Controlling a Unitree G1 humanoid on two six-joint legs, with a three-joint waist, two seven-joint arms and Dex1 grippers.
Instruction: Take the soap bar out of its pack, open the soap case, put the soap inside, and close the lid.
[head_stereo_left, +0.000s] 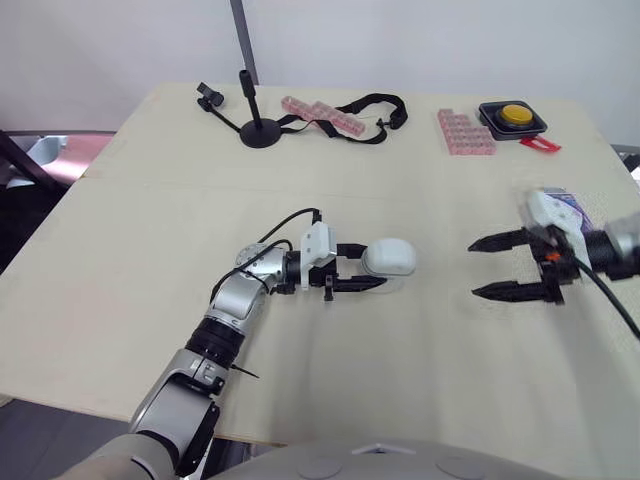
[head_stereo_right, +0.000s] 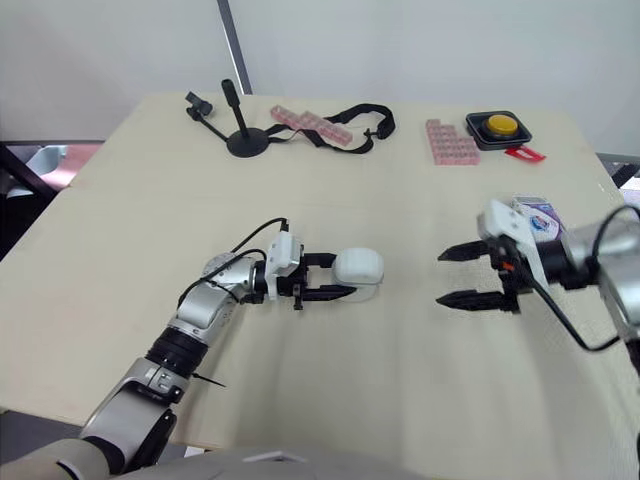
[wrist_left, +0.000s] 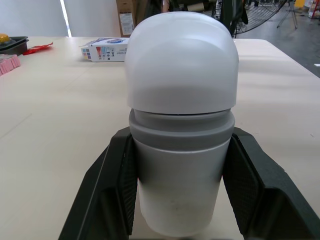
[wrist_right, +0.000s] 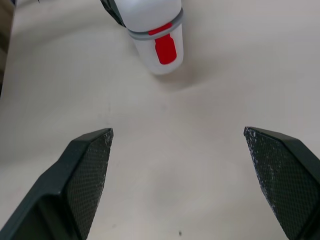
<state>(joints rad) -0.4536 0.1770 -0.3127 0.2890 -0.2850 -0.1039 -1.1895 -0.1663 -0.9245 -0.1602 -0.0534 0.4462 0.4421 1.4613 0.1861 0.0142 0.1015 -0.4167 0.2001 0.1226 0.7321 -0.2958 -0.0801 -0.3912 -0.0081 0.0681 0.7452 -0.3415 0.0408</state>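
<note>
Clamps the soap case (head_stereo_left: 388, 258) at the middle of the table (head_stereo_left: 150, 250) in the left gripper (head_stereo_left: 372, 266), lid shut, fingers pressed to both sides. Holds the right gripper (head_stereo_left: 472, 268) well apart, fingers spread wide. Shows the soap pack (head_stereo_right: 535, 218) lying just behind it.

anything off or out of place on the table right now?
Nothing stands out. The soap case is closed and held by the left gripper, the right gripper is open and empty, and the soap pack lies flat on the table.
</note>
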